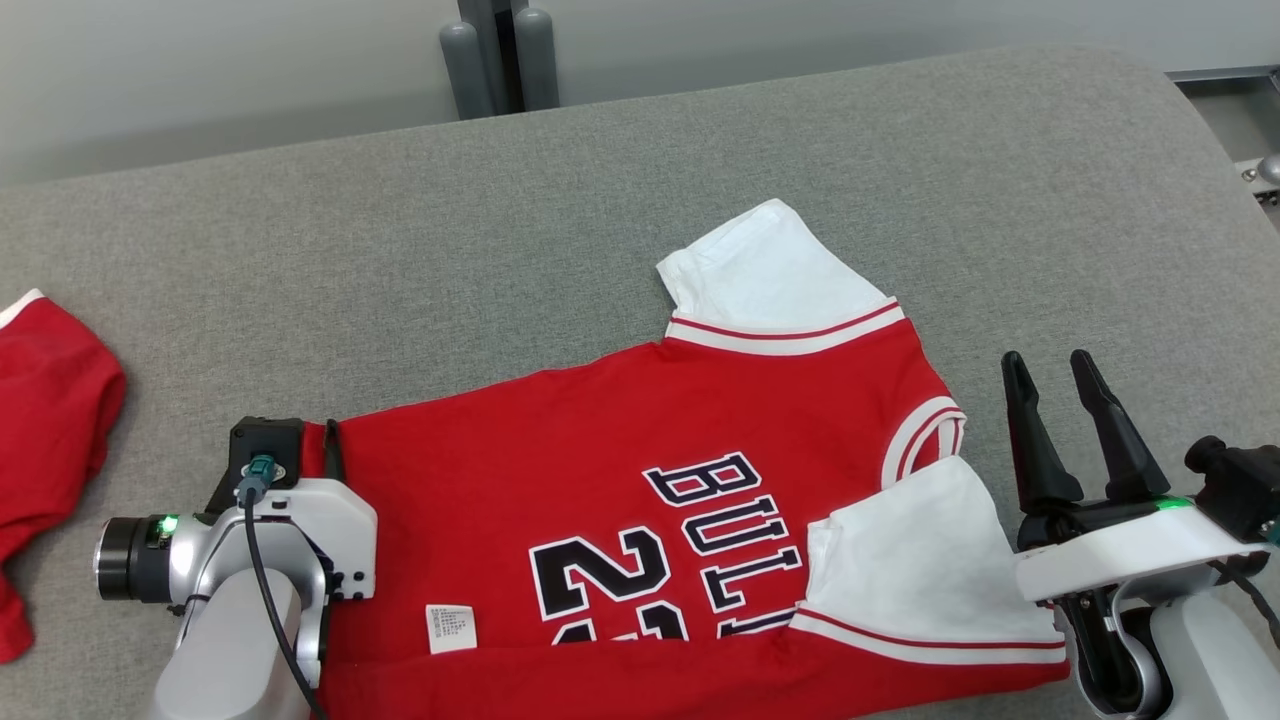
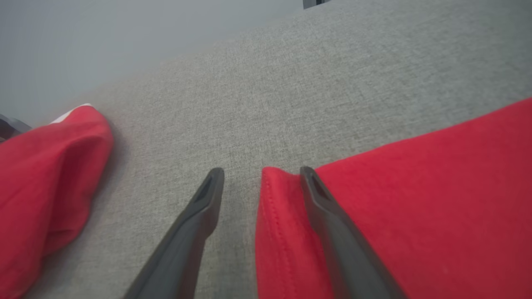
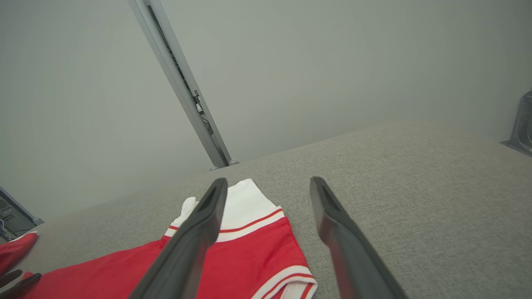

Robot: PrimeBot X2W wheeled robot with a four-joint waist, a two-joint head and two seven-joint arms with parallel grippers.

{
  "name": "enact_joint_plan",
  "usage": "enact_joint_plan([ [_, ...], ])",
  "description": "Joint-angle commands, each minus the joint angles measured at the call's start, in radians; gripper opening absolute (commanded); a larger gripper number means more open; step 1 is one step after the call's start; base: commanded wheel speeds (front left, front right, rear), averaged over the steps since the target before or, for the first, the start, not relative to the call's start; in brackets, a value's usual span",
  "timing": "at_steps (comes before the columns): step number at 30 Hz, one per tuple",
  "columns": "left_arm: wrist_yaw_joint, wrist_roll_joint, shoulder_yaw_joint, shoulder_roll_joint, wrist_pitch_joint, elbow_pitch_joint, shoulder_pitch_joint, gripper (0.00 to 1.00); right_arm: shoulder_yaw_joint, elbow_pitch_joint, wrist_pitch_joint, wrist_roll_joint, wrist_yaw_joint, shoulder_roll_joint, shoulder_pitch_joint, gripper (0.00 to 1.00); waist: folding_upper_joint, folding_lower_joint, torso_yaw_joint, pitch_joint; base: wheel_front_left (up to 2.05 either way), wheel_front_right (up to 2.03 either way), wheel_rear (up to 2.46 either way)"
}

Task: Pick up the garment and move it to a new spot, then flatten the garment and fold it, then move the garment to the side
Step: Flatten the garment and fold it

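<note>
The garment (image 1: 620, 450) is a red jersey with white sleeves and dark lettering, lying spread on the grey table (image 1: 500, 200), one sleeve folded in over its front. My left gripper (image 2: 261, 170) is low at the jersey's left hem corner (image 2: 274, 195). It is open: one finger rests on the red cloth, the other on bare table, with the hem edge between them. My right gripper (image 1: 1047, 360) hangs open and empty just right of the collar and the folded sleeve (image 1: 920, 560). From the right wrist, the far sleeve (image 3: 245, 203) lies ahead of the right gripper (image 3: 268, 180).
A second red cloth (image 1: 50, 420) lies bunched at the table's left edge, close to my left arm, and shows as a red cloth (image 2: 45, 174) left of the fingers. Grey posts (image 1: 500, 60) stand behind the table. The table's rounded right corner (image 1: 1180, 120) is near my right arm.
</note>
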Motion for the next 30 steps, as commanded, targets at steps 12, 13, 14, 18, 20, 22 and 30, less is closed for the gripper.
enact_joint_plan([
  [12, -0.007, -0.036, -0.003, -0.032, -0.03, -0.032, -0.016, 0.0, -0.024, 0.026, -0.007, -0.032, 0.0, -0.019, -0.042, 1.0, -0.0001, 0.0, 0.033, 0.008, 0.0, 0.0, 0.0],
  [13, -0.008, -0.035, -0.007, -0.034, -0.033, -0.041, -0.018, 0.0, -0.023, 0.032, -0.002, -0.039, 0.0, -0.025, -0.052, 1.0, -0.0001, 0.0, 0.039, 0.011, 0.0, 0.0, 0.0],
  [14, -0.009, -0.035, -0.01, -0.037, -0.037, -0.053, -0.019, 0.0, -0.019, 0.039, 0.006, -0.046, 0.0, -0.03, -0.065, 1.0, -0.0001, 0.0, 0.045, 0.014, 0.0, 0.0, 0.0],
  [18, -0.006, -0.026, -0.028, -0.049, -0.039, -0.099, -0.027, 0.0, -0.009, 0.078, 0.067, -0.047, 0.0, -0.059, -0.151, 1.0, -0.0001, 0.0, 0.073, 0.034, 0.0, 0.0, 0.0],
  [20, -0.006, -0.021, -0.04, -0.059, -0.038, -0.123, -0.031, 0.0, -0.002, 0.108, 0.113, -0.034, 0.0, -0.074, -0.207, 1.0, -0.0001, 0.0, 0.093, 0.046, 0.0, 0.0, 0.0],
  [22, -0.008, -0.016, -0.053, -0.066, -0.035, -0.144, -0.033, 0.0, 0.006, 0.151, 0.166, -0.009, 0.0, -0.089, -0.265, 1.0, -0.0001, 0.0, 0.115, 0.058, 0.0, 0.0, 0.0],
  [30, -0.021, 0.001, -0.114, -0.099, -0.025, -0.219, -0.049, 0.0, 0.081, 0.384, 0.326, 0.086, 0.0, -0.189, -0.499, 1.0, -0.0001, 0.0, 0.217, 0.116, 0.0, 0.0, 0.0],
])
